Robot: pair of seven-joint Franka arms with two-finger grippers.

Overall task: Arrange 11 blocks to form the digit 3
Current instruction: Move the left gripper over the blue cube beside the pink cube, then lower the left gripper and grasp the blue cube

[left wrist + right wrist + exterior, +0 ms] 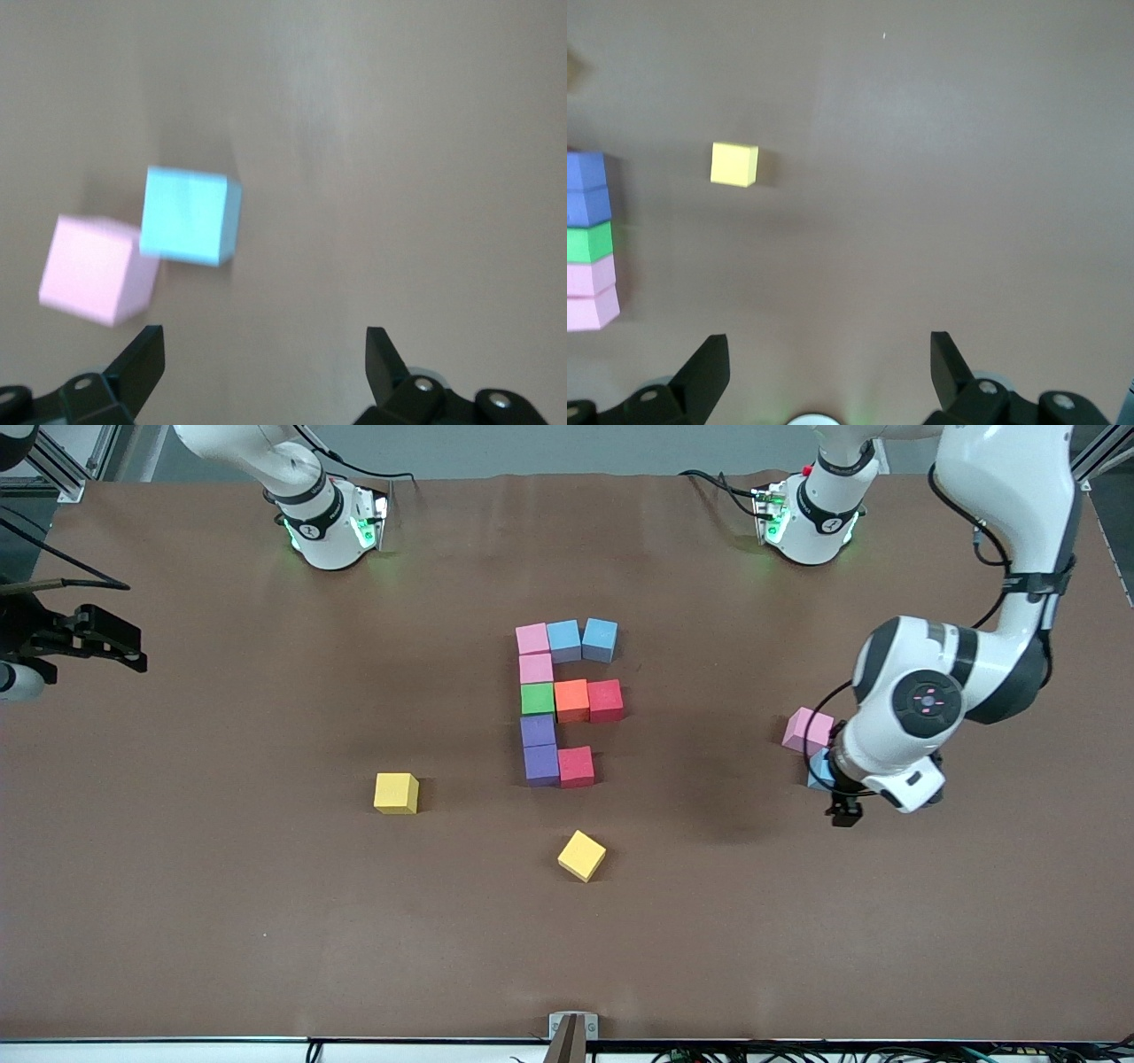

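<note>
A: What lies nearest the front camera?

B: Two yellow cubes (582,855), outside the task. Just farther stands the digit 3 (567,701): a five-cube spine, two full arms, and a lowest arm of only two cubes, the purple corner and a red cube (576,766).

A: And the cube that completes it?

B: Probably the light blue block (189,215), at the left arm's end of the table, touching a loose pink block (807,731). The left gripper (844,812) hovers over the table just beside it, fingers apart, nothing held; in the left wrist view the block sits off-centre from the jaws.

A: The other arm?

B: The right gripper (828,372) waits, fingers spread, empty, well apart from that block; the left arm is nearer.
</note>
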